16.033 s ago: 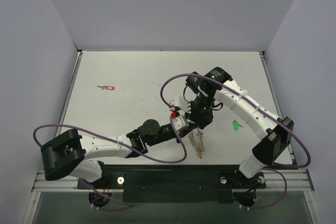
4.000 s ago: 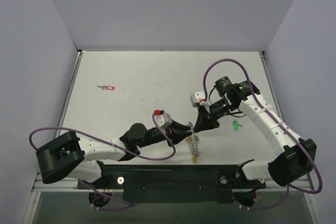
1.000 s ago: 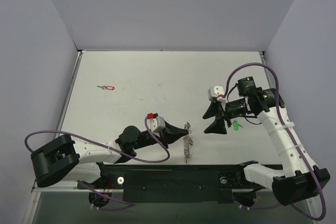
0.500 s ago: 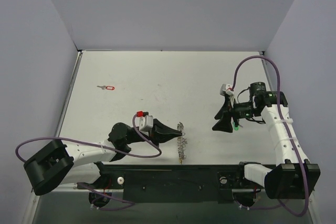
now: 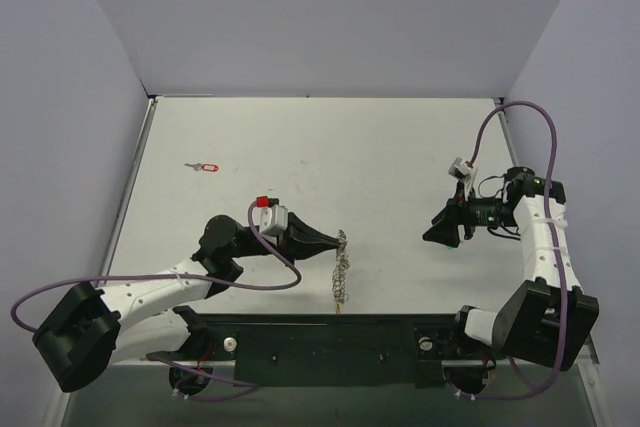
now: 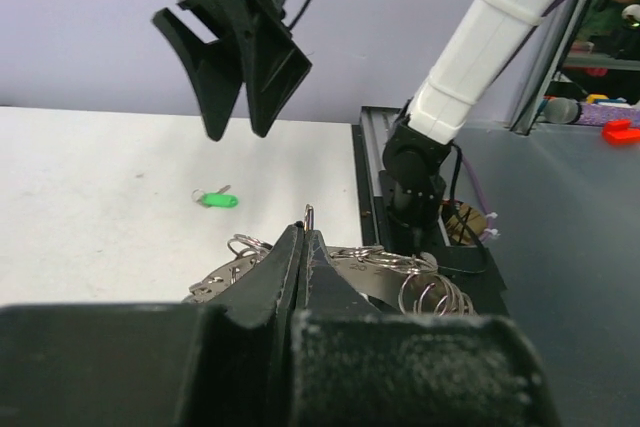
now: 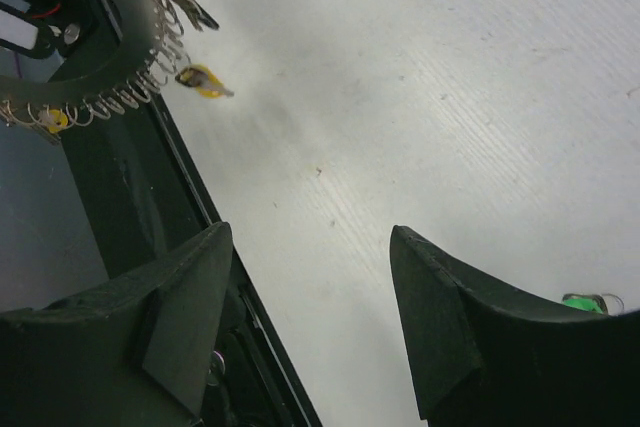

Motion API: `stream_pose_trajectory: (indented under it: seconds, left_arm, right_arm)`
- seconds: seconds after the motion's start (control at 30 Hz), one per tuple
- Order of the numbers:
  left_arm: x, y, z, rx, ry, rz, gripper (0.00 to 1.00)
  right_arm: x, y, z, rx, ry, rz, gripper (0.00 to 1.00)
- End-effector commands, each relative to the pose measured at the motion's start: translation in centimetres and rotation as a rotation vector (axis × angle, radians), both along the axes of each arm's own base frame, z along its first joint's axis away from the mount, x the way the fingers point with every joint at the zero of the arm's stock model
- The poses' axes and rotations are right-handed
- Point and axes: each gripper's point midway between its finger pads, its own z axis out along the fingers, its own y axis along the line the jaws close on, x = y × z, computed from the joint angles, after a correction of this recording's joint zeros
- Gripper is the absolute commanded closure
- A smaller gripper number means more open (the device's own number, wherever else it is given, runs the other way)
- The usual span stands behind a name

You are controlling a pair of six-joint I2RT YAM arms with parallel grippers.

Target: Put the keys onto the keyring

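While the left gripper (image 5: 337,240) clamps the stiff keyring (image 5: 341,269) by the table's (image 5: 300,147) front edge, the right gripper (image 5: 437,233) gapes near the green key (image 6: 217,199). Likely light and slippery, it seems best pinched by its plastic head.

Left arm (image 5: 150,292) and right arm (image 5: 541,247) share white shells, black joints and looping purple cables (image 5: 520,105); matte black wedge-shaped fingers (image 7: 460,337) tip each.
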Motion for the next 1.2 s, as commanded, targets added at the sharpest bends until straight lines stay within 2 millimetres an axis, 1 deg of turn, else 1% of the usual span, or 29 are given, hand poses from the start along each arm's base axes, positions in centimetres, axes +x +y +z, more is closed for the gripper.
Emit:
stream_pose_trajectory:
  seconds: [0.0, 0.03, 0.07, 0.13, 0.2, 0.27, 0.3, 0.4, 0.5, 0.57, 0.77, 0.87, 1.03, 1.17]
  left_arm:
    - [1.4, 0.8, 3.1, -0.013, -0.078, 0.03, 1.0]
    - [2.2, 1.3, 3.1, -0.008, -0.073, 0.047, 1.0]
    - [2.2, 1.3, 3.1, -0.004, -0.071, 0.034, 1.0]
    - [3.1, 2.0, 3.2, 0.001, -0.056, 0.044, 1.0]
    - [3.6, 2.4, 3.2, 0.002, -0.059, 0.051, 1.0]
    - [3.6, 2.8, 3.2, 0.007, -0.079, 0.052, 1.0]
    - [3.8, 2.8, 2.8, 0.021, -0.069, 0.06, 1.0]
    - [3.6, 3.0, 3.2, 0.038, -0.101, 0.074, 1.0]
    - [3.8, 3.1, 3.1, 0.058, -0.099, 0.097, 1.0]
    - [3.6, 3.5, 3.6, 0.053, -0.124, 0.106, 1.0]
    - [3.7, 3.7, 3.6, 0.065, -0.124, 0.125, 1.0]
    - [4.0, 3.8, 3.5, 0.065, -0.113, 0.14, 1.0]
    - [4.7, 3.9, 3.4, 0.067, -0.076, 0.159, 1.0]
    - [5.1, 4.0, 3.6, 0.076, -0.045, 0.169, 1.0]
  right_arm:
    - [0.2, -1.4, -0.8, 0.044, 0.017, -0.064, 0.4]
    - [0.4, -2.0, -1.0, 0.044, 0.011, -0.088, 0.4]
    - [0.4, -2.3, -1.4, 0.048, 0.02, -0.094, 0.4]
    - [0.6, -3.3, -2.2, 0.045, 0.038, -0.128, 0.4]
    - [0.7, -4.3, -2.8, 0.027, 0.062, -0.154, 0.4]
    - [0.7, -5.2, -3.5, -0.019, 0.081, -0.166, 0.41]
    - [0.6, -5.4, -3.7, -0.034, 0.085, -0.168, 0.41]
    - [0.5, -6.3, -4.7, -0.078, 0.117, -0.197, 0.41]
    - [1.0, -7.4, -5.8, -0.116, 0.138, -0.25, 0.42]
    - [0.9, -8.0, -6.2, -0.141, 0.171, -0.278, 0.42]
    - [1.1, -8.4, -5.9, -0.144, 0.193, -0.309, 0.43]
    - [1.2, -8.5, -5.7, -0.15, 0.202, -0.32, 0.43]
    - [1.3, -8.3, -5.5, -0.128, 0.222, -0.337, 0.43]
    - [1.9, -8.2, -5.3, -0.129, 0.22, -0.359, 0.45]
